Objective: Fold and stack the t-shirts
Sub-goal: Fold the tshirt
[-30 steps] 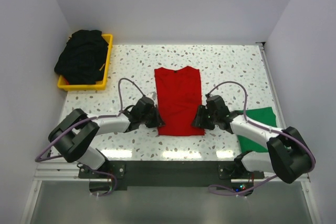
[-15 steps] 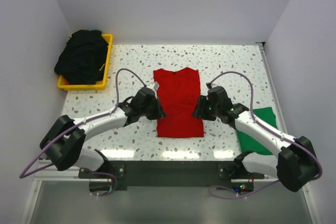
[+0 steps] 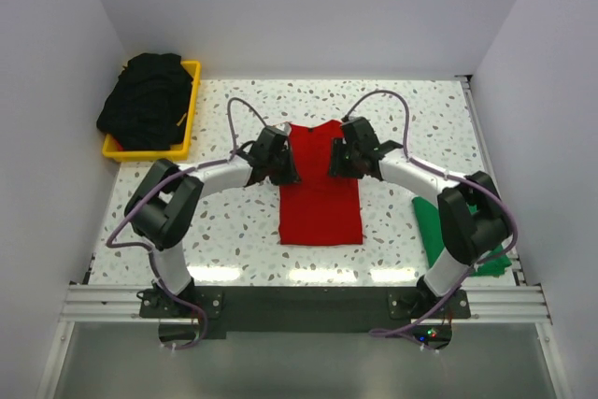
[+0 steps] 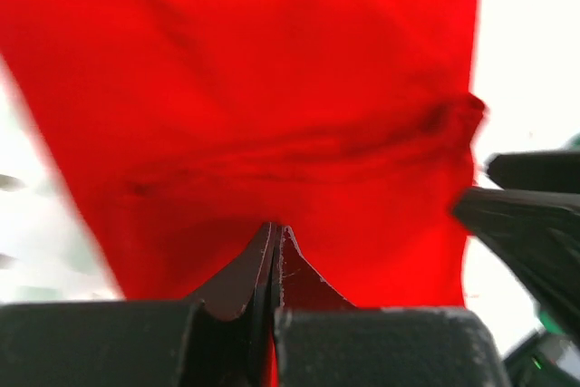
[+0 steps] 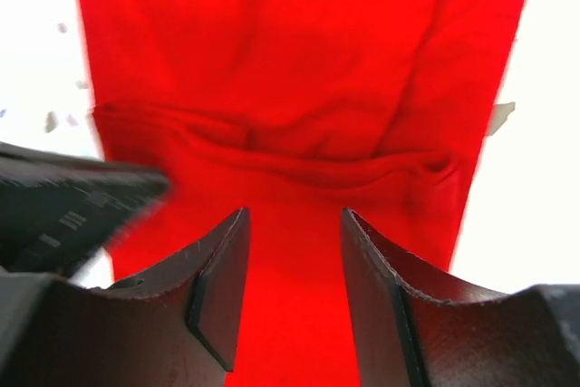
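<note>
Both arms reach over the red t-shirt (image 3: 320,207), which lies flat as a long strip mid-surface (image 3: 411,123), its collar end beyond the tools and its hem back toward the arm bases. The left tool (image 3: 282,163) sits at the shirt's left edge and the right tool (image 3: 338,160) at its right edge, facing each other across the upper chest. They appear placed that way so each can take one side of the cloth for a cross fold.

The overhead view gives only this layout. It also shows the green t-shirt (image 3: 437,223) behind the right tool, partly under that arm, and the black t-shirts (image 3: 145,100) heaped in a yellow bin (image 3: 192,111) far off to the left tool's outer side.

The wrist views supply the tool states. The left tool's fingers are pressed together with red cloth all round them; whether they pinch any of it cannot be told. The right tool's fingers stand partly apart, with red cloth showing through the gap. Both wrist views also reveal a raised crease running across the shirt just ahead of the fingertips, invisible from above.
</note>
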Controlling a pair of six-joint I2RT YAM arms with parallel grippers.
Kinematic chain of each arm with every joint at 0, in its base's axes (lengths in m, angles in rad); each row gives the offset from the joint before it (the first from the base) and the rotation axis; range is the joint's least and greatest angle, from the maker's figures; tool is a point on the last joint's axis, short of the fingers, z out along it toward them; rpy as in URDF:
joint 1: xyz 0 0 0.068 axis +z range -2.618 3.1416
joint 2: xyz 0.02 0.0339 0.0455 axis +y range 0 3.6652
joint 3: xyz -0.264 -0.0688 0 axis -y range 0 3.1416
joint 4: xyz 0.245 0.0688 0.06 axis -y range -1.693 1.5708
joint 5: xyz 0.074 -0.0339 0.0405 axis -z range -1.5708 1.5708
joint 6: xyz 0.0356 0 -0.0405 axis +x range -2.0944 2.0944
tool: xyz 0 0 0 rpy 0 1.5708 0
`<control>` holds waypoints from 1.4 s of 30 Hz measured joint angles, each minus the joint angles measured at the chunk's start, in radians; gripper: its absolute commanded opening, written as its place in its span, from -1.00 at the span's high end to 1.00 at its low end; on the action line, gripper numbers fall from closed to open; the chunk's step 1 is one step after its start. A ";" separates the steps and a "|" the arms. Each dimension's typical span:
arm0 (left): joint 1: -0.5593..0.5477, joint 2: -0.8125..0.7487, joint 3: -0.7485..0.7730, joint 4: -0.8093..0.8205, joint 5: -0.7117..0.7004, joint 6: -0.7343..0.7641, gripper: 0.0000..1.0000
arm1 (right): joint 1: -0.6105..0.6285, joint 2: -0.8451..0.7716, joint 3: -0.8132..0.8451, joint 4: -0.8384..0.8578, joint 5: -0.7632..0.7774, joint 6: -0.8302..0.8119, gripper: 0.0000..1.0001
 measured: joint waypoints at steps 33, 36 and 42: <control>0.145 -0.015 -0.071 -0.002 -0.042 0.024 0.93 | -0.199 0.110 0.009 -0.012 -0.105 -0.013 0.10; 0.151 -0.060 -0.072 -0.022 -0.042 0.033 0.89 | -0.199 0.039 0.009 -0.041 -0.105 -0.013 0.10; 0.131 -0.220 -0.175 -0.003 0.002 0.034 0.91 | -0.162 -0.188 -0.081 -0.031 -0.115 0.013 0.10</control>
